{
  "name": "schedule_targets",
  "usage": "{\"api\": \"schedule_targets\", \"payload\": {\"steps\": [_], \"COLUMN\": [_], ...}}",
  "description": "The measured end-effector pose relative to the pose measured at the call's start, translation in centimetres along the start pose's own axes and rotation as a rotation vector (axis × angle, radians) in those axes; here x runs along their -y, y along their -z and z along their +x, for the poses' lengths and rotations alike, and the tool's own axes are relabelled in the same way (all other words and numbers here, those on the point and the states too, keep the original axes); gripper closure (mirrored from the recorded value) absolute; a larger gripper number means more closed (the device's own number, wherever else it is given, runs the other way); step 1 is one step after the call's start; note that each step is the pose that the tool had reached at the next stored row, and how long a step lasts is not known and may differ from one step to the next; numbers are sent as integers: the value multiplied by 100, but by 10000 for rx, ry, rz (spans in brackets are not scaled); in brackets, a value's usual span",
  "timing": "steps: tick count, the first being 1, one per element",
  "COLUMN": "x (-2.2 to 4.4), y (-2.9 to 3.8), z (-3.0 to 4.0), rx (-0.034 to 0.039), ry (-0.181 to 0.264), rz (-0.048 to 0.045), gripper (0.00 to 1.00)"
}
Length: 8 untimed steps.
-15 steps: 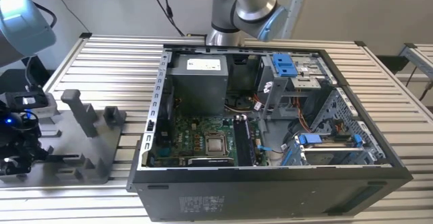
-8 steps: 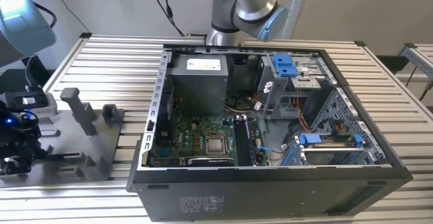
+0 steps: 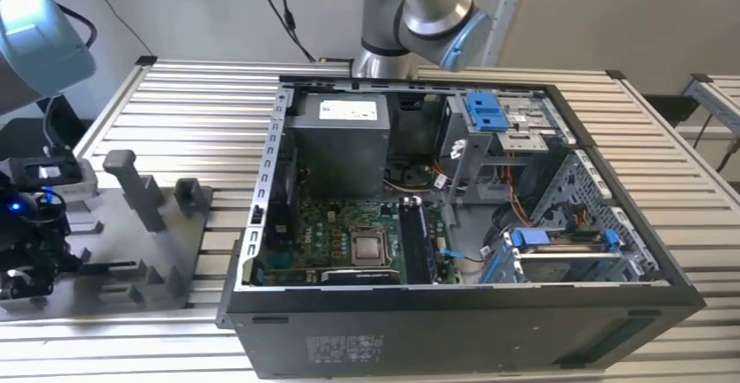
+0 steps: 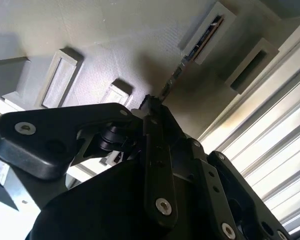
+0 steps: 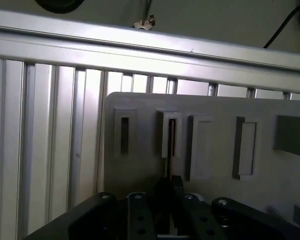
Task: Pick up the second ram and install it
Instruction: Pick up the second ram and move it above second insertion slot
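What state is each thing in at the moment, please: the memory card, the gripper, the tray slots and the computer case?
Memory card, on edge, seated in its slot in the grey tray.
Gripper, shut on the memory card's middle.
Neighbouring slots, empty.
Computer case, on its side, open.

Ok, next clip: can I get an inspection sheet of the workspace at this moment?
Surface: slatted aluminium table carrying everything.
Job's things: thin flat memory card stands edge-on in a slot of the grey plastic fixture tray; open black computer case beside the tray.
Clutter: nothing seen.
Grippers: black gripper at the card's middle; gripping it.
Cables: black cables behind the table; coloured wires inside the case.
Surroundings: pale wall.
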<state>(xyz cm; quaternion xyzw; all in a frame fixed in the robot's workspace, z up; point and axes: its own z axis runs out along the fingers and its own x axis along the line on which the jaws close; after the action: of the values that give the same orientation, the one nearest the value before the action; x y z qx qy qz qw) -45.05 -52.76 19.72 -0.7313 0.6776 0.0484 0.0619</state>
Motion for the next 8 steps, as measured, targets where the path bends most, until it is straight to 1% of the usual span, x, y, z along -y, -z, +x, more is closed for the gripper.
{"api": "schedule_targets", "payload": {"steps": [4,8], "x": [2,4], "y": [71,165], "z": [-11,-27], "rx": [-8,-10], "ry": [-1,-2], "rz": [-5,-7], "gripper": [82,82]}}
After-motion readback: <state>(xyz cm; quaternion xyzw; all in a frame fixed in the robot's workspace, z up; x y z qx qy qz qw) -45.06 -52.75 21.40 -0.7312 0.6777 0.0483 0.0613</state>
